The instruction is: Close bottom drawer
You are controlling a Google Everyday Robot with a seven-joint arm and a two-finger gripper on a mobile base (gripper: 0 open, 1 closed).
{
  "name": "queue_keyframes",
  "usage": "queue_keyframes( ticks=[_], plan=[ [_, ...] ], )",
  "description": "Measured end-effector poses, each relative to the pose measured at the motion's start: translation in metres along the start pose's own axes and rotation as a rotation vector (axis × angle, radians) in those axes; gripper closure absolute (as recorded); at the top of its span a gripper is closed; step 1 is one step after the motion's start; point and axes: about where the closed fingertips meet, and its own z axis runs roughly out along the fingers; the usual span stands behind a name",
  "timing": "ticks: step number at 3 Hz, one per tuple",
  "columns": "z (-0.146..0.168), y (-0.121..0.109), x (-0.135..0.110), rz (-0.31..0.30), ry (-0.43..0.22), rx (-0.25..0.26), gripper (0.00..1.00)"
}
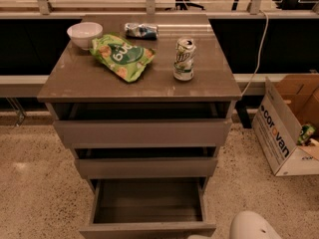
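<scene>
currently, bottom drawer [147, 203]: lowest of three, pulled well out toward the near side
claw [198, 237]: out of view below the near edge; apart or together, cannot tell
tabletop [89, 81]: bowl [84, 34], green bag [122, 56], can [184, 59]
far right: cardboard box [279, 138] on the floor

Little of the robot showed. A smooth, white, rounded arm shell [252, 226] rose into the lower right corner of the camera view, its domed top uppermost and the rest cut off by the bottom edge. Just left of it, at the very bottom edge, another part of the arm [198, 237] appeared only as a thin pale sliver, right of centre; the gripper was out of view and its pose could not be told.
</scene>
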Motion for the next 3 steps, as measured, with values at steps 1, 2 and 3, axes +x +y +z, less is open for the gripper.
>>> queue_keyframes(
  ticks=[1,2,3],
  plan=[
    [0.0,-0.01,-0.029,0.011,-0.007,0.008,1.0],
    [-0.003,-0.007,-0.083,-0.012,-0.037,0.018,1.0],
    [-0.009,0.011,-0.137,-0.069,-0.079,0.0,1.0]
  ],
)
